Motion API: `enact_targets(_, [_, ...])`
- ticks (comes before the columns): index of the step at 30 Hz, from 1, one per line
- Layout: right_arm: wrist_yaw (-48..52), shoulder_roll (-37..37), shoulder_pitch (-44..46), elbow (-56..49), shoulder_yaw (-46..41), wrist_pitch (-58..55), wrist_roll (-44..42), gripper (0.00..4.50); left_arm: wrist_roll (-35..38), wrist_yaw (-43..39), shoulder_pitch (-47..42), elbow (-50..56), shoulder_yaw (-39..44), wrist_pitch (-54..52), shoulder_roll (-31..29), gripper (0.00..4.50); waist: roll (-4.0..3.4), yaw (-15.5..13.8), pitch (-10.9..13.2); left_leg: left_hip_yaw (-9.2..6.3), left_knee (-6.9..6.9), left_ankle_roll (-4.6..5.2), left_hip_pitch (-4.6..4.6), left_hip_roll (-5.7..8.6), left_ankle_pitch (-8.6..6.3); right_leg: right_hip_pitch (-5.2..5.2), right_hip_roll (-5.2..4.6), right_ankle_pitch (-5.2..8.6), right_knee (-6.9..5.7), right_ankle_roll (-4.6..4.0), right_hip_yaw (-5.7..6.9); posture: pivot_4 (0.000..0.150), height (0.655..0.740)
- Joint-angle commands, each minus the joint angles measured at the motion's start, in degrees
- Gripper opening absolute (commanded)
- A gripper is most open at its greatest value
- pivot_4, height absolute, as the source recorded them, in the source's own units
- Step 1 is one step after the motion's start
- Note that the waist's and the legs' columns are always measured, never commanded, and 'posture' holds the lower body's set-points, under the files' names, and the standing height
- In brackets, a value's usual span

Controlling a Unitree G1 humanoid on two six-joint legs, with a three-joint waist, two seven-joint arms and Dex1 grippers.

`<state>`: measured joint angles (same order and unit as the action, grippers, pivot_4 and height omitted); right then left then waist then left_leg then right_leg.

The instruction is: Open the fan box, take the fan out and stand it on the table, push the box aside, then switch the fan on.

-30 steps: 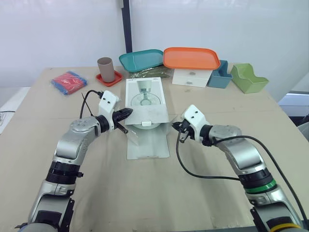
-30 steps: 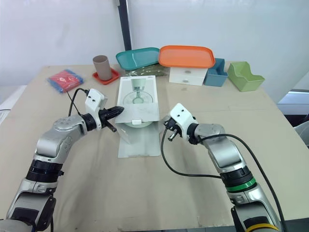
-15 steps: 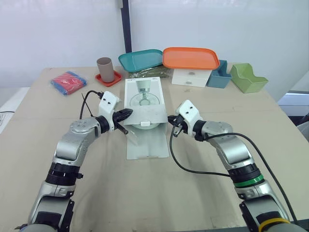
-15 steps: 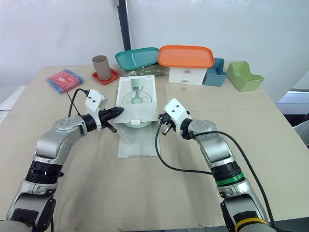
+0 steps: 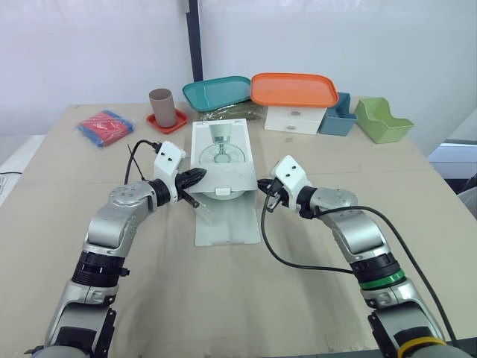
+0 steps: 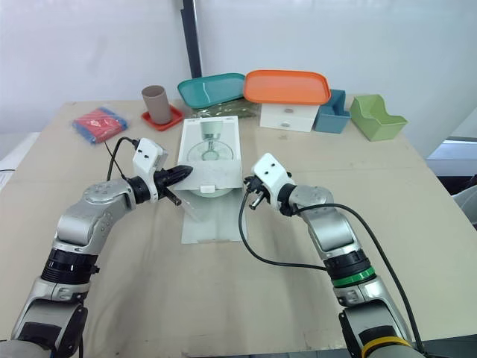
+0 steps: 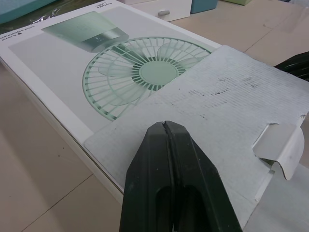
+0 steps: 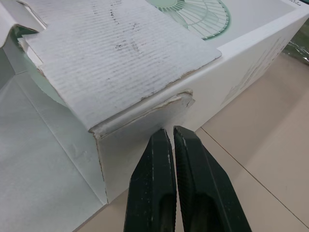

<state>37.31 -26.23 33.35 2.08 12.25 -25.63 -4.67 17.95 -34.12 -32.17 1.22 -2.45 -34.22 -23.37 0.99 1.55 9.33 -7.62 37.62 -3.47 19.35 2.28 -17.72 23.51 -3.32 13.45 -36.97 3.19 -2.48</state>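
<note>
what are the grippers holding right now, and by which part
Nothing is held. The left gripper is shut, tips at the flap of the box; the right gripper is shut, pointing at the box's side.

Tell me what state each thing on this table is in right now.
Fan box: lying flat, end flap open, folded back on top.
Fan: inside the box.
Left end effector: shut, over the flap.
Right end effector: shut, at the box's corner.
Cup: upright on a red saucer.
White drawer: shut.
</note>
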Motion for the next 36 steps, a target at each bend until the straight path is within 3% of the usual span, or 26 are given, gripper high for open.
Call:
enact_targets(1, [0.08,0.63,0.64,-0.66,-1.67,1.54,-0.41,0.17,-0.38,0.05,0.23,0.92,-0.39,-0.54,0.14,0.00,0.00,0.00,0.00,0.00,0.00,0.00,0.00,0.00,0.00,0.00,0.00,0.00,0.00,0.00,0.00,0.150,0.7400])
enact_targets(10, [0.00,0.66,1.66,0.68,-2.91,2.65,-0.30,0.17,-0.36,-0.02,0.19,0.82,-0.41,-0.50,0.25,0.00,0.00,0.00,0.00,0.00,0.00,0.00,0.00,0.00,0.00,0.00,0.00,0.00,0.00,0.00,0.00,0.150,0.7400])
enact_targets(23, [-0.79,2.80,11.09,2.68,-5.90,6.62,-1.50,0.17,-0.15,-0.08,0.35,1.73,-0.54,-0.69,0.50,0.00,0.00,-0.03,0.00,-0.01,0.00,0.00,0.01,0.00,0.00,0.01,0.00,0.00,0.00,-0.01,0.00,0.150,0.7400])
enact_targets(36, [1.80,4.88,4.59,2.57,-0.35,6.10,1.10,0.17,1.76,-2.15,1.48,5.45,0.78,-1.21,-0.72,0.00,0.00,-0.04,0.00,-0.01,-0.01,0.00,0.03,0.00,0.00,0.04,-0.01,-0.01,-0.01,-0.01,-0.01,0.150,0.7400])
